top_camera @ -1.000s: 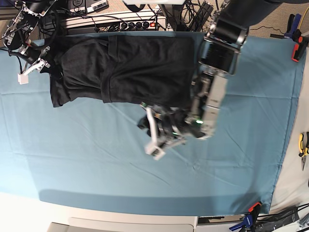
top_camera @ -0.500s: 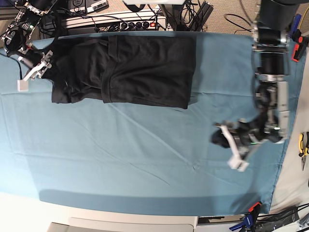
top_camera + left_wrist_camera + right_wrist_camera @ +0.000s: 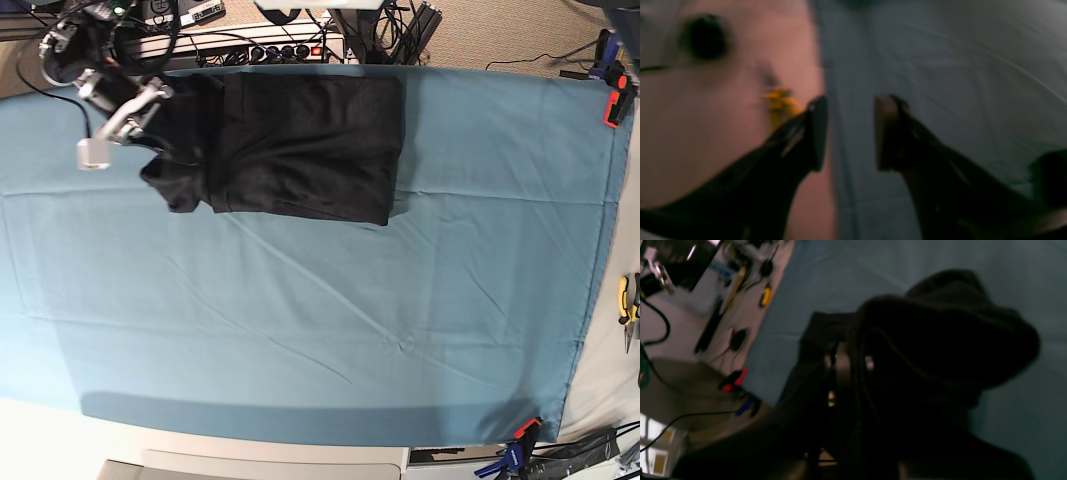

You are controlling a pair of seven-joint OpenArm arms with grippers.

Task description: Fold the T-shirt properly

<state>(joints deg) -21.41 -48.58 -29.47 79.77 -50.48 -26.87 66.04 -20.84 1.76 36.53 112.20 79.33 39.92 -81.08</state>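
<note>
Overhead view of a table draped in a teal cloth cover (image 3: 300, 330). At the far left, near the back edge, the right gripper (image 3: 140, 105) reaches in from the corner, its two fingers pinched on the left edge of a black T-shirt (image 3: 300, 145). The cloth there is bunched and lifted into a rumpled fold. To its right, the T-shirt lies flat as a folded dark rectangle along the back edge of the cover, with a seam running front to back. Right of the garment the teal cover shows only creases. Clamps (image 3: 612, 100) grip its far right corner, and yellow-handled pliers (image 3: 626, 300) lie just off its right edge.

The right wrist view shows dark fabric heaped over the closed fingers. In the blurred left wrist view, the left gripper (image 3: 848, 133) holds its fingers spread, with nothing between them, above the cover's edge.
</note>
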